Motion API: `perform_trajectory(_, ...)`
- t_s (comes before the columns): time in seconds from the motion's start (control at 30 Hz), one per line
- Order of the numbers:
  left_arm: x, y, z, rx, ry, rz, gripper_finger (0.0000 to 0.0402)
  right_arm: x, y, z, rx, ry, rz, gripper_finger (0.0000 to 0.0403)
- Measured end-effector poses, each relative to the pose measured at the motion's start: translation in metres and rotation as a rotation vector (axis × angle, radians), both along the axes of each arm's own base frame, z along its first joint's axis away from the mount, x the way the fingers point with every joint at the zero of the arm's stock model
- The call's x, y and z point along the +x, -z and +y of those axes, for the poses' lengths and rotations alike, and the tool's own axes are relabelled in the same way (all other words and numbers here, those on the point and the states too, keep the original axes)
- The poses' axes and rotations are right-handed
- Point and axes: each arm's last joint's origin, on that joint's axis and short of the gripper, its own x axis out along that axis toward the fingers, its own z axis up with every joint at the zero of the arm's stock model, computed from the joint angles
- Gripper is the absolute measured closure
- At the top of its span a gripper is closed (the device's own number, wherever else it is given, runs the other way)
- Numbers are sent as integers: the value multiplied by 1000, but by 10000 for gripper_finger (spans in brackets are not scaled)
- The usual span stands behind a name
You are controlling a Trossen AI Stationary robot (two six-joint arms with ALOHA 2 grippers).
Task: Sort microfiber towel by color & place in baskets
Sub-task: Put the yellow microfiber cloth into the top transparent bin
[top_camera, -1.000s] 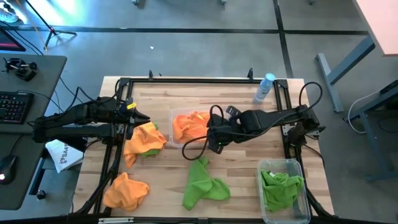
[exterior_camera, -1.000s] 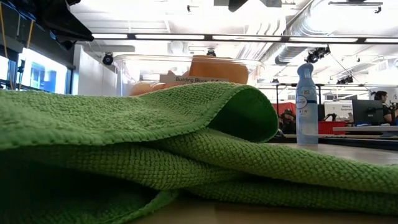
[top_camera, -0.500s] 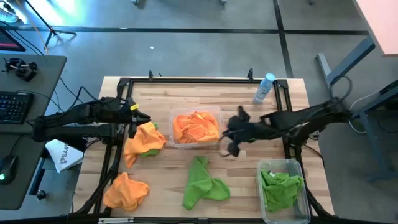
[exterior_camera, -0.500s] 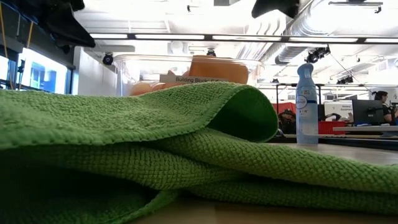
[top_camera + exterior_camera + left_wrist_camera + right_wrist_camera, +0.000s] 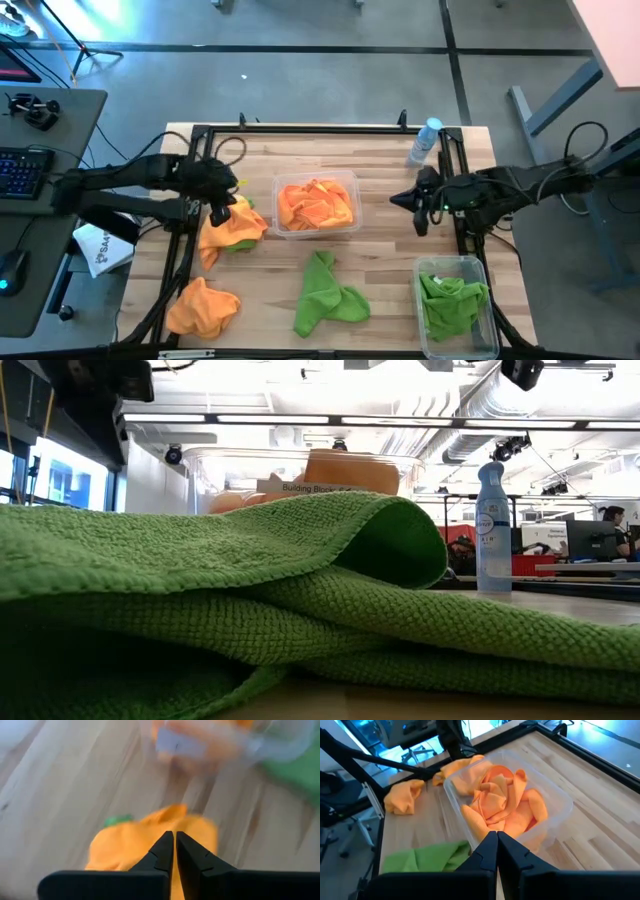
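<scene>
The clear basket [image 5: 345, 228] at the table's middle holds several orange towels [image 5: 502, 802]. A second clear basket [image 5: 428, 330], at the near right corner, holds a green towel [image 5: 452, 300]. Four towels lie loose on the wood. One orange towel [image 5: 233, 225] has a bit of green showing under it, another orange towel [image 5: 202, 307] is near the left front, and a green towel [image 5: 325, 295] fills the low view [image 5: 200, 590]. My left gripper [image 5: 222, 192] [image 5: 174, 836] is shut above the first orange towel [image 5: 150, 847]. My right gripper [image 5: 398, 198] [image 5: 497, 836] is shut and empty, to the right of the middle basket.
A clear spray bottle with a blue cap [image 5: 425, 140] [image 5: 492, 525] stands near the table's far right corner. The black frame rails [image 5: 300, 128] run along the far edge and both sides. Bare wood lies between the two baskets.
My right gripper has drawn back from over the middle basket toward the table's right edge. The orange towels stay in the basket. My left arm has shifted its pose, and its gripper now tips down over the orange towel on the left. The loose towels have not moved.
</scene>
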Motion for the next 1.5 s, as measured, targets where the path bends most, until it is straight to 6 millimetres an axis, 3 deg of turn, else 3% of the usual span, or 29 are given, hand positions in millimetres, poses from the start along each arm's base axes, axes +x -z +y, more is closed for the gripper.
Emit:
perform_trajectory(0.4,31,23,5,102,134,283,394,-4,6,-1,-26,-2,22,403)
perform_trajectory(0.87,54,47,5,145,377,463,299,-2,7,-1,-19,20,25,403)
perform_trajectory(1.5,75,81,4,85,632,637,303,-2,7,-3,-57,87,15,403)
